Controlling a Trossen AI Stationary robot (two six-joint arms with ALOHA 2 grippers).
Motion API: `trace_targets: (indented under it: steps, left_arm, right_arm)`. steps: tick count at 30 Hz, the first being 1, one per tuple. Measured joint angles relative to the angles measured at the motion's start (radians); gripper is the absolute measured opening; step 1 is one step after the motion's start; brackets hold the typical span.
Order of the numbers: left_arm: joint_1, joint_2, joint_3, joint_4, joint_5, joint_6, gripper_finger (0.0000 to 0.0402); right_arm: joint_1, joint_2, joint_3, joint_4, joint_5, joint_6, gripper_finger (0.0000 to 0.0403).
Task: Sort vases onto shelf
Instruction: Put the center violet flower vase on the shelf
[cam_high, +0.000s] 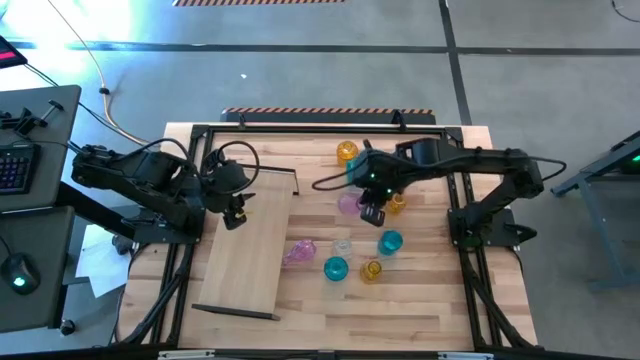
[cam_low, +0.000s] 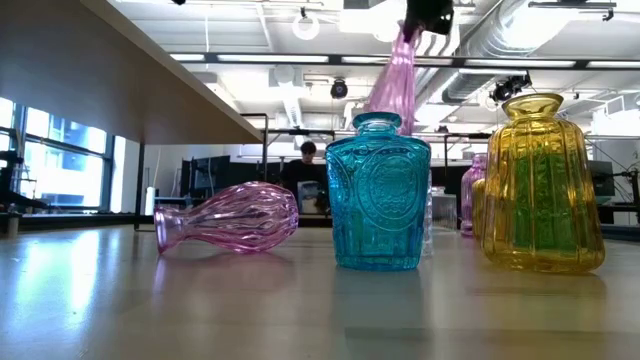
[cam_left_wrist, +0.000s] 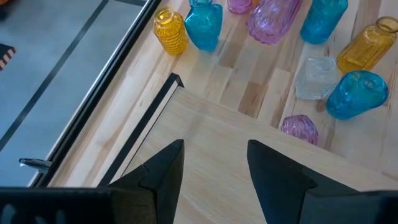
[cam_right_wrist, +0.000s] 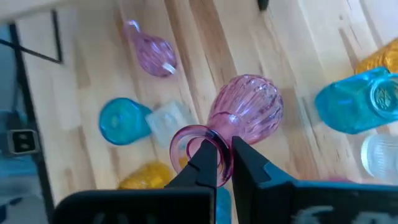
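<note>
Right pincer (cam_right_wrist: 225, 163): mine, pinching the flared rim of a ribbed pink translucent glass vase (cam_right_wrist: 245, 118); the vase hangs tilted, clear of the tabletop, above the cluster of glassware.
Left pincer (cam_left_wrist: 214, 168): mine, fingers spread with nothing between them, hovering over the far end of the shelf.
Shelf (cam_high: 250, 250): long flat light-wood board with thin dark metal rails at its ends, raised above the left part of the butcher-block tabletop (cam_high: 420, 300); no vase stands on it.
Second pink vase (cam_low: 230, 220): ribbed pink glass, lying on its side just beside the shelf's right edge.
Teal bottle (cam_low: 378, 195): embossed teal glass, upright, near the front of the cluster.
Amber vase (cam_low: 540, 185): ribbed amber-yellow glass, upright, just beside the teal bottle.
Clear vase (cam_high: 342, 246): small clear glass piece, between the fallen pink vase and another teal vase (cam_high: 390, 242).
Yellow vase at the back (cam_high: 346, 152): amber glass, upright near the far edge of the tabletop.
Room: a person (cam_low: 308, 165) sits well beyond the tabletop.
</note>
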Motion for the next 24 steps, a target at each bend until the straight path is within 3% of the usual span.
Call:
trace_targets:
  steps: [5, 9, 19, 24]
  left_arm:
    - [0.000, -0.014, 0.000, -0.002, -0.014, 0.003, 0.0170]
    - [0.000, -0.022, 0.000, -0.005, -0.022, 0.011, 0.0170]
    - [-0.001, -0.023, 0.000, -0.034, -0.006, -0.006, 0.0170]
    - [-0.002, -0.023, 0.000, -0.038, 0.038, -0.014, 0.0170]
  right_arm:
    - [-0.023, 0.021, 0.031, 0.105, -0.090, 0.006, 0.0000]
    - [-0.040, 0.109, 0.136, 0.104, -0.157, -0.013, 0.0000]
    - [-0.074, 0.451, 0.678, -0.040, -0.280, -0.174, 0.0000]
    - [-0.100, 0.450, 0.566, 0.111, -0.384, -0.161, 0.0000]
